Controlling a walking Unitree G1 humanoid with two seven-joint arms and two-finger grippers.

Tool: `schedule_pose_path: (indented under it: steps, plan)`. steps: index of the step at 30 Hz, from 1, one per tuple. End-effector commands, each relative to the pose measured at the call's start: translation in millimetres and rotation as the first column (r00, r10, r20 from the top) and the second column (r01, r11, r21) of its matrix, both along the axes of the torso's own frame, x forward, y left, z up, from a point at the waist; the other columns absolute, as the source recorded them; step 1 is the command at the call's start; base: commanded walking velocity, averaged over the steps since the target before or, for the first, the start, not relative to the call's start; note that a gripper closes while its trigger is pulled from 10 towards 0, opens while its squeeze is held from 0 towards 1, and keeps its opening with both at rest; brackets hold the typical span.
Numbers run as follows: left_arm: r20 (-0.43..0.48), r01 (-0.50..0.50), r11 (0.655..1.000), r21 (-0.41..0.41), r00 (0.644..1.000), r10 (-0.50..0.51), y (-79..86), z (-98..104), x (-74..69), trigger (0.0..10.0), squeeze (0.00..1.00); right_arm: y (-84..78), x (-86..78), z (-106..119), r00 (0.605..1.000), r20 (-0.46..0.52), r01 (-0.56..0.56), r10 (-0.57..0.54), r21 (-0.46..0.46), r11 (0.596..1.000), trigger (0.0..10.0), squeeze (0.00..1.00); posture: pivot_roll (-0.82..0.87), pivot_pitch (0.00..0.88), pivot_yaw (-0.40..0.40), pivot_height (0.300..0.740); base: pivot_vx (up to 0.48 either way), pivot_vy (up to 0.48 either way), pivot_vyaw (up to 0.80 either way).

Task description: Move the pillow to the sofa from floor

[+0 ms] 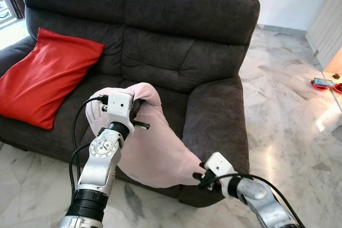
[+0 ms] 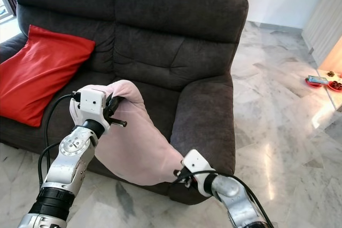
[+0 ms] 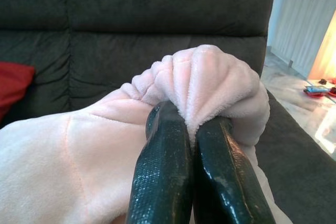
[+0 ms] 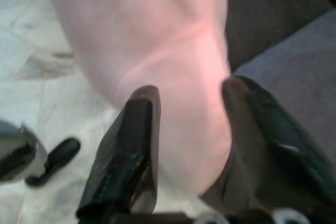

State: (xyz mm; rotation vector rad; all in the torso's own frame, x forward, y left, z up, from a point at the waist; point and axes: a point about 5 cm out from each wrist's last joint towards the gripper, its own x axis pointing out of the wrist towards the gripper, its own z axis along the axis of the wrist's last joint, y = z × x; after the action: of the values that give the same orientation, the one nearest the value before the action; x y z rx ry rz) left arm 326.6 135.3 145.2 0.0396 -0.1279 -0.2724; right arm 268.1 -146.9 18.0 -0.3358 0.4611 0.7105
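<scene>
Pink pillow (image 1: 152, 142) at centre frame, lifted off the marble floor (image 1: 288, 110) and hanging slack against the front edge of the dark grey sofa (image 1: 181, 41). Held at one corner, by the left gripper only.

Left gripper (image 3: 191, 129) raised at centre left, fingers pressed together on a bunched upper corner of the pillow; fabric puckered into folds above the fingertips, a sign of a tight pinch. Held high, apparently to clear the seat edge.

Right gripper (image 4: 191, 129) low at lower right, just beside the sofa's armrest (image 1: 216, 126). Fingers set on either side of the pillow's lower corner, with pink fabric between them; still open, apparently about to clamp and support the bottom end so as not to drag.

Red cushion (image 1: 45, 76) propped against the backrest at upper left, leaving the right-hand seat free as the likely landing spot.

Small red object (image 1: 323, 84) on the floor at far right, well apart.

Judged stage: carrying done, placing not yet; pillow still to be swung up and over onto the seat, then let go.
</scene>
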Motion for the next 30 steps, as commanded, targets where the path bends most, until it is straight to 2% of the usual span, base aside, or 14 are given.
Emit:
schedule_pose_path:
  steps: [1, 7, 9, 16, 17, 18, 24, 30]
  plan:
    - [0.134, 0.030, 0.999, -0.021, 0.991, -0.027, -7.7, 33.6, 3.0, 10.0, 0.00, -4.3, 3.0, 1.6, 1.000, 0.011, 0.027, -0.027, -0.008, 1.000, 10.0, 1.00, 0.04, 0.000, -0.071, 0.740, 0.000, 0.000, 0.00]
    - [0.137, 0.027, 0.999, -0.020, 0.990, -0.024, -6.6, 35.5, 3.8, 10.0, 0.00, -6.9, -1.3, -6.3, 0.999, -0.041, 0.015, -0.017, -0.044, 0.999, 10.0, 1.00, 0.04, 0.000, -0.068, 0.740, 0.000, 0.000, 0.00]
    - [0.138, 0.028, 0.999, -0.020, 0.990, -0.025, -7.0, 35.8, 4.1, 10.0, 0.00, -6.8, -7.8, -10.7, 0.997, -0.068, -0.037, 0.032, -0.072, 0.997, 10.0, 1.00, 0.04, 0.000, -0.068, 0.740, 0.000, 0.000, 0.00]
    - [0.142, 0.036, 0.999, -0.026, 0.989, -0.032, -10.1, 37.4, 4.1, 10.0, 0.00, -7.9, -11.0, -16.6, 0.994, -0.103, -0.032, 0.023, -0.090, 0.995, 10.0, 0.99, 0.04, 0.000, -0.069, 0.740, 0.000, 0.000, 0.00]
    - [0.144, 0.048, 0.998, -0.029, 0.989, -0.043, -12.5, 38.6, 3.3, 10.0, 0.00, -6.4, -12.3, -19.1, 0.993, -0.114, -0.039, 0.028, -0.099, 0.994, 10.0, 0.05, 0.04, 0.000, -0.069, 0.740, 0.000, 0.000, 0.00]
    - [0.145, 0.056, 0.998, -0.029, 0.988, -0.051, -14.0, 39.0, 2.7, 10.0, 0.00, -5.7, -12.7, -20.3, 0.993, -0.118, -0.040, 0.028, -0.101, 0.994, 10.0, 0.00, 0.04, 0.000, -0.069, 0.740, 0.000, 0.000, 0.00]
    - [0.143, 0.117, 0.993, -0.036, 0.984, -0.110, -24.2, 41.1, -5.0, 10.0, 0.00, -5.2, -11.6, -26.2, 0.991, -0.133, 0.001, -0.020, -0.143, 0.990, 10.0, 0.00, 0.05, 0.000, -0.072, 0.740, 0.000, 0.000, 0.00]
    - [0.136, 0.127, 0.991, -0.046, 0.983, -0.120, -26.8, 40.6, -8.2, 10.0, 0.00, -10.2, -7.4, -30.2, 0.987, -0.127, 0.070, -0.098, -0.207, 0.976, 10.0, 0.00, 0.05, 0.000, -0.074, 0.740, 0.000, 0.000, 0.00]
